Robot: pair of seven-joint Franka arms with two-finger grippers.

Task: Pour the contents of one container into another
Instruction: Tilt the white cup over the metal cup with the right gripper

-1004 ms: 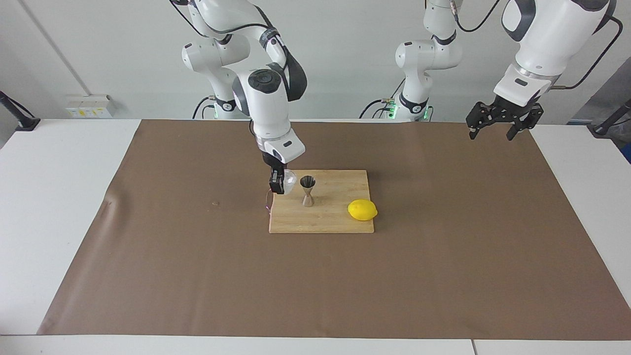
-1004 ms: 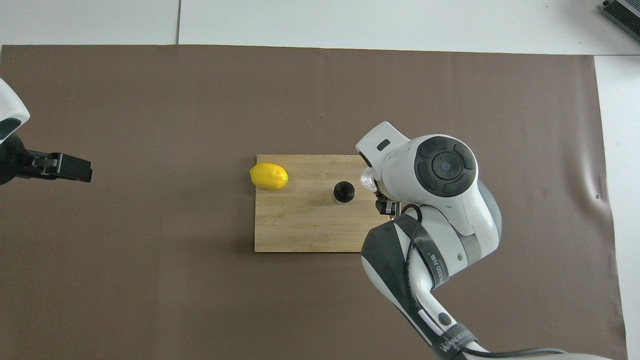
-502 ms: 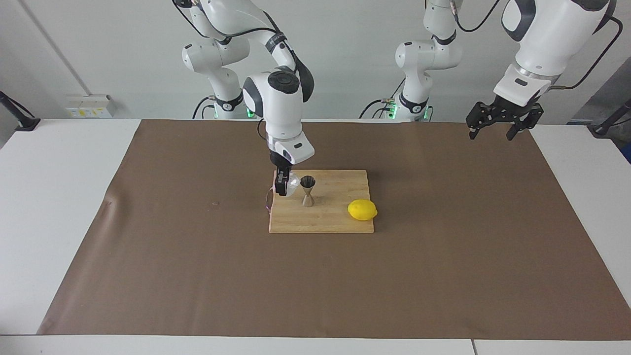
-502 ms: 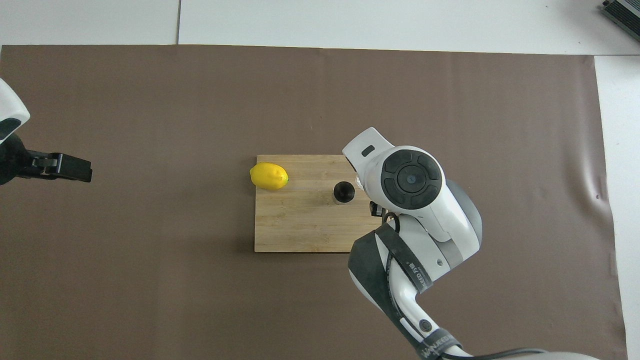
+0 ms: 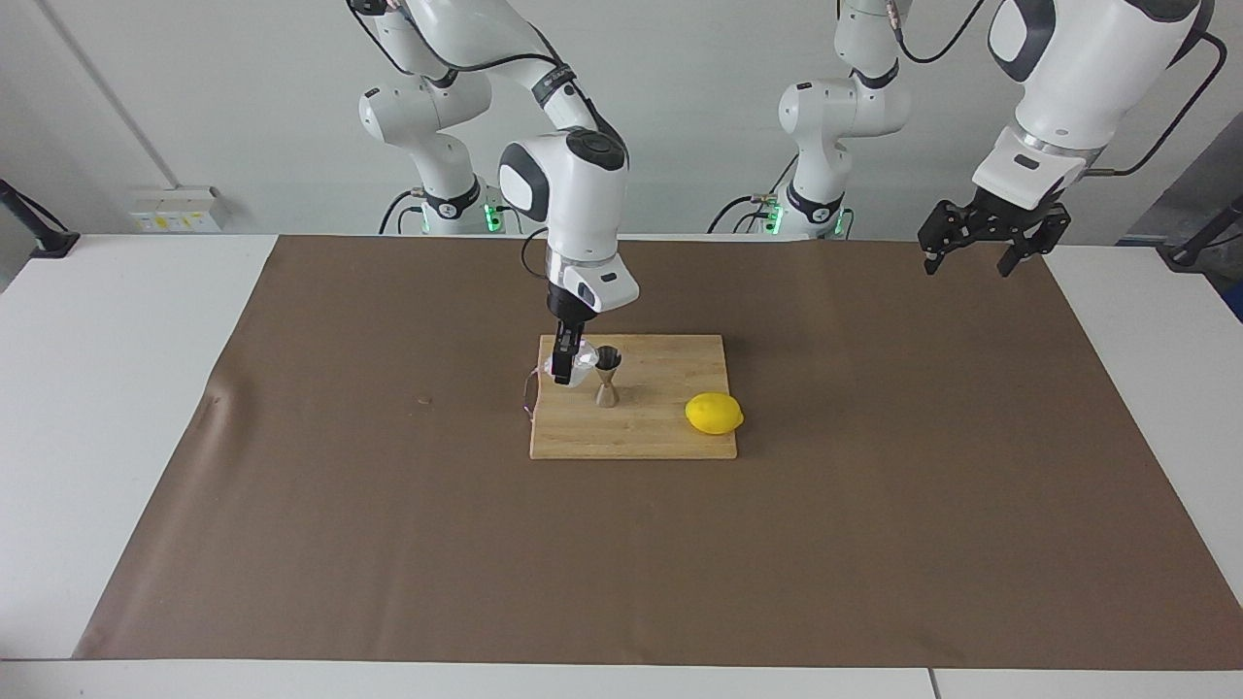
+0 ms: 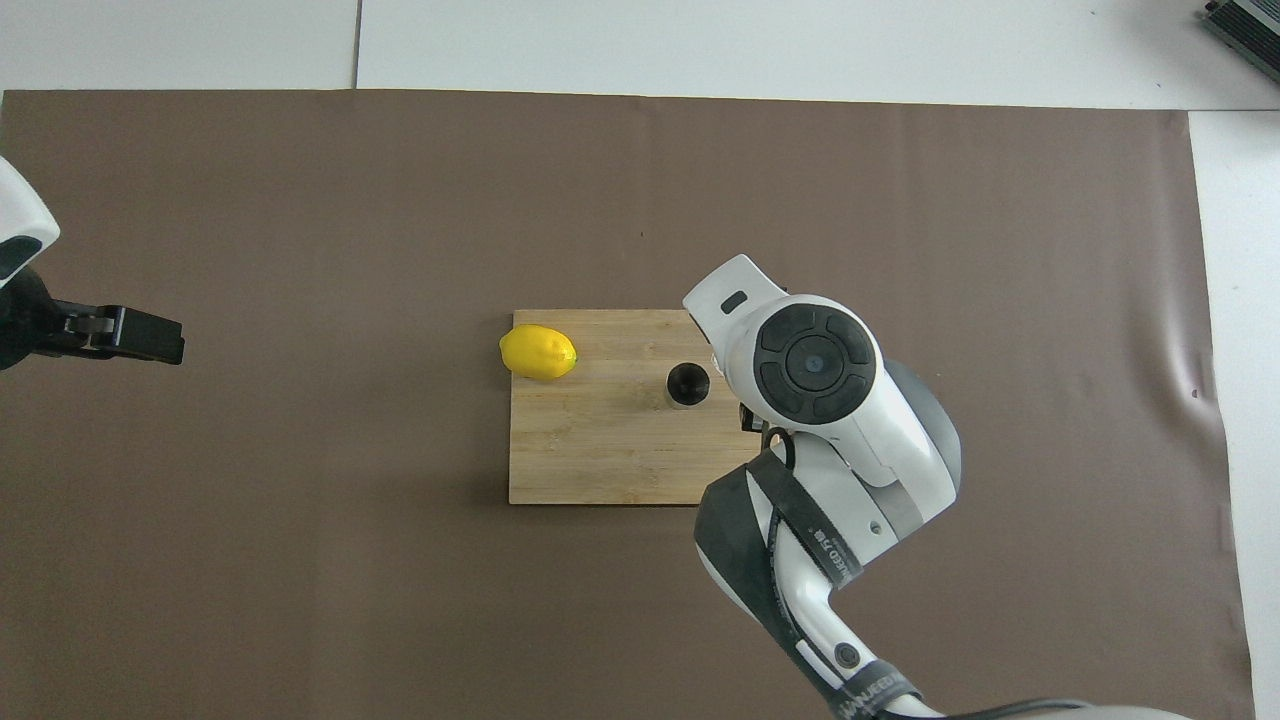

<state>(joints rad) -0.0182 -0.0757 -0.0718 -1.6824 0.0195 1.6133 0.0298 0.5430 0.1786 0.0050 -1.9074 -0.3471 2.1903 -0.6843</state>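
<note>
Steel jigger [image 5: 607, 377]: shiny, hourglass-shaped, two cones meeting at a narrow waist, standing upright on the wooden board [image 5: 670, 437], toward the right arm's end of it. From overhead only its dark round mouth shows.

Cup [image 5: 579, 366]: small, squat, whitish-translucent, with a knobbly wall. Gripped in the right gripper [image 5: 564, 365], whose dark fingers clamp it from above; it sits just beside the jigger's upper cone, at about rim height, apparently tilted toward it. In the overhead view the arm's wrist hides it.

Step in hand, by judgement: the pour itself. The jigger's mouth is narrow and its foot small, so the cup's lip should sit over the opening without nudging the rim; a sideways knock could topple it. A slow roll of the wrist suits a target this small. Whether anything is flowing cannot be told.

Board: pale bamboo, rectangular, flat, lying on brown paper sheeting [image 5: 874, 544].

Lemon [image 5: 714, 414]: bright yellow, matte, oval, resting on the board's corner toward the left arm's end, well apart from the jigger.

Left gripper [image 5: 981, 250]: black, fingers spread apart, empty, waiting above the paper's edge at its own end of the table.
</note>
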